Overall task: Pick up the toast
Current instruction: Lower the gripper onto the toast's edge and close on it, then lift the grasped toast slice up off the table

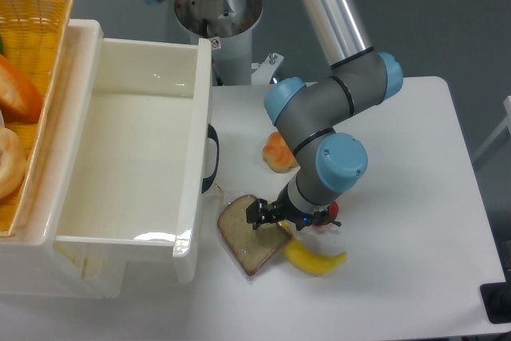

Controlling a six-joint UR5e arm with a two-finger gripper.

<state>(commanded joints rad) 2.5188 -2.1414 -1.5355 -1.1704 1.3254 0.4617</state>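
The toast (242,235) is a flat brown speckled slice in clear wrap, lying on the white table just right of the white bin's front corner. My gripper (266,217) is low at the toast's right edge, its dark fingers (257,215) over or touching the crust. The jaws are open, not shut on the slice. The arm's grey and blue wrist (335,167) hangs above and to the right.
A yellow banana (316,260) lies right of the toast, partly under the gripper. A round orange bun (279,152) sits behind it. A small red object (330,215) peeks out by the wrist. A large white bin (128,145) and a wicker basket (36,21) stand at the left.
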